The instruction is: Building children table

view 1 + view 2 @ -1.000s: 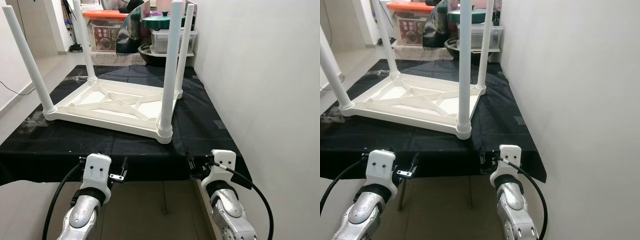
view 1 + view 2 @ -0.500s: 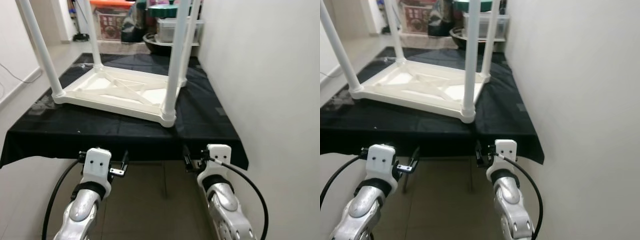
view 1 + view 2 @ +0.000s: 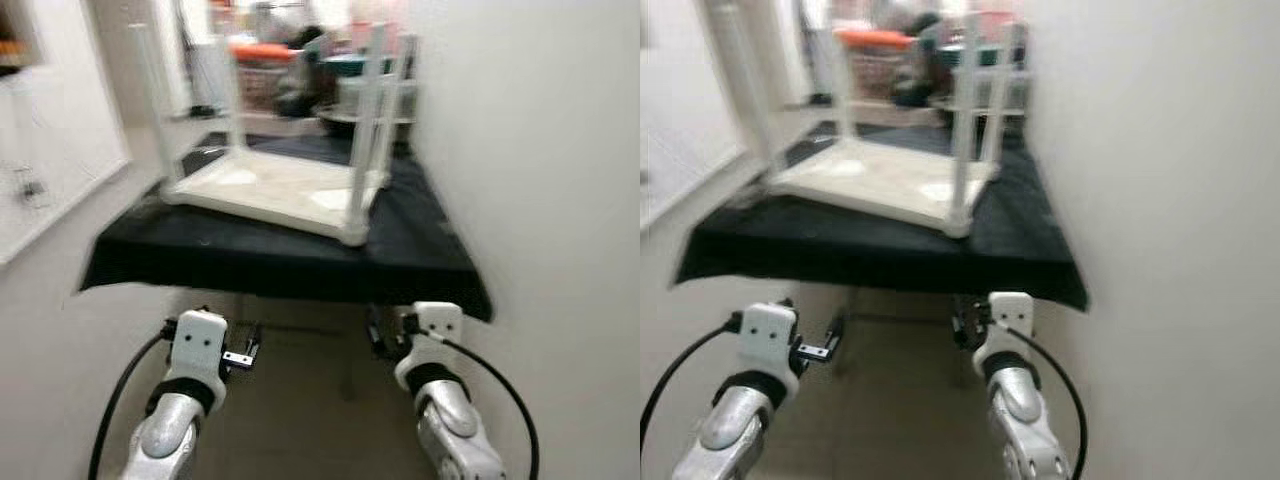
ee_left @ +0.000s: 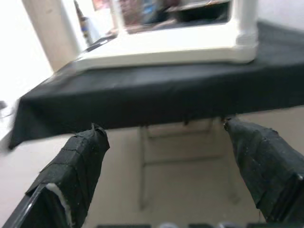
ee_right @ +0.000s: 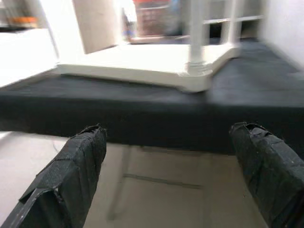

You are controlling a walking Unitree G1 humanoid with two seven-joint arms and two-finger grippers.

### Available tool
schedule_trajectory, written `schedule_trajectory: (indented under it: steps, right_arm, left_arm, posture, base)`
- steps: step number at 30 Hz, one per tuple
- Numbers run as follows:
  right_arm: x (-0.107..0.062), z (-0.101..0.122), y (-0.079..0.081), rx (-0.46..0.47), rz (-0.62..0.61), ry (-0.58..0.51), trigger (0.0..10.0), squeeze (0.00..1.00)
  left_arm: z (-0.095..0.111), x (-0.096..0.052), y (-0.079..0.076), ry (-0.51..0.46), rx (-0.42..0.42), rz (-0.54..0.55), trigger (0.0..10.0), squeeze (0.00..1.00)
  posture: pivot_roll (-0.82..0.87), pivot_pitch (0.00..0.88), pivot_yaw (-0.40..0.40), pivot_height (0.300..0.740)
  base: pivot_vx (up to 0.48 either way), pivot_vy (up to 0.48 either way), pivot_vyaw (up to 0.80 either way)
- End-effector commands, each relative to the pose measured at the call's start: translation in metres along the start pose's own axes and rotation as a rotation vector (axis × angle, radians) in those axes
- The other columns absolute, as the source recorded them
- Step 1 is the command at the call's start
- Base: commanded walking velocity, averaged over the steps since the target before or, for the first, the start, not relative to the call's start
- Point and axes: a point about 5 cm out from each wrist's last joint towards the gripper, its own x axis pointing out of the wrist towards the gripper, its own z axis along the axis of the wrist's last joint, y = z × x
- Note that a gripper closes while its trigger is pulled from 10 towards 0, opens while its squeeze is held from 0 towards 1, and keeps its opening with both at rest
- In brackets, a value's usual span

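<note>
Left eye view shows the upturned white children table (image 3: 275, 190) on the black-draped desk (image 3: 300, 262), both hands, left hand (image 3: 243, 352) and right hand (image 3: 383, 335), released below its edge; likely light, stiff plastic, best gripped by a leg.

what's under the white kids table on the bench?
The upturned white table rests top-down on a black cloth draped over a bench. The cloth hides the bench top; below its edge, thin bench legs and floor show.

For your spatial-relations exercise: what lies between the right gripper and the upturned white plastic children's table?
In the right wrist view, the black cloth draped over the work surface lies between the right gripper and the upturned white plastic children's table.
</note>
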Motion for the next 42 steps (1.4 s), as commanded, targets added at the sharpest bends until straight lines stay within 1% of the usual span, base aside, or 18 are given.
schedule_trajectory:
  steps: [1, 8, 15, 22, 29, 38, 42]
  right_arm:
    - [0.0004, 0.0019, 0.0006, -0.008, -0.001, -0.004, 10.0, 0.00]
    - [0.0001, 0.0019, 0.0014, -0.012, 0.004, -0.003, 10.0, 0.00]
    - [-0.0005, 0.0015, 0.0012, -0.009, 0.001, 0.000, 10.0, 0.00]
    - [-0.0003, 0.0005, 0.0018, -0.006, 0.001, 0.009, 10.0, 0.00]
    - [0.0000, 0.0013, 0.0022, -0.020, -0.001, 0.003, 10.0, 0.00]
    - [0.0004, 0.0016, 0.0021, -0.025, -0.004, -0.003, 10.0, 0.00]
    - [0.0004, 0.0013, 0.0023, -0.026, -0.003, -0.002, 10.0, 0.00]
  left_arm:
    - [0.0082, 0.0049, -0.0002, -0.035, 0.017, 0.004, 10.0, 0.00]
    - [0.0104, 0.0069, 0.0038, -0.044, 0.022, 0.025, 10.0, 0.00]
    - [0.0117, 0.0100, 0.0033, -0.051, 0.011, 0.030, 10.0, 0.00]
    - [0.0110, 0.0146, 0.0045, -0.046, 0.019, 0.033, 10.0, 0.00]
    - [0.0081, 0.0138, 0.0032, -0.040, 0.028, 0.033, 10.0, 0.00]
    - [0.0074, 0.0124, 0.0018, -0.041, 0.022, 0.023, 10.0, 0.00]
    - [0.0072, 0.0126, 0.0014, -0.042, 0.020, 0.022, 10.0, 0.00]
  posture:
    - [0.06, 0.000, -0.026, 0.740]
    - [0.06, 0.000, -0.027, 0.740]
    - [0.06, 0.000, -0.027, 0.740]
    - [0.06, 0.000, -0.025, 0.740]
    - [0.06, 0.000, -0.025, 0.740]
    - [0.06, 0.000, -0.027, 0.740]
    - [0.06, 0.000, -0.027, 0.740]
  base:
    - [0.000, 0.000, 0.00]
    - [0.000, 0.000, 0.00]
    - [0.000, 0.000, 0.00]
    - [0.000, 0.000, -0.80]
    - [0.000, 0.000, -0.80]
    - [0.053, 0.000, -0.05]
    - [0.247, 0.000, 0.00]
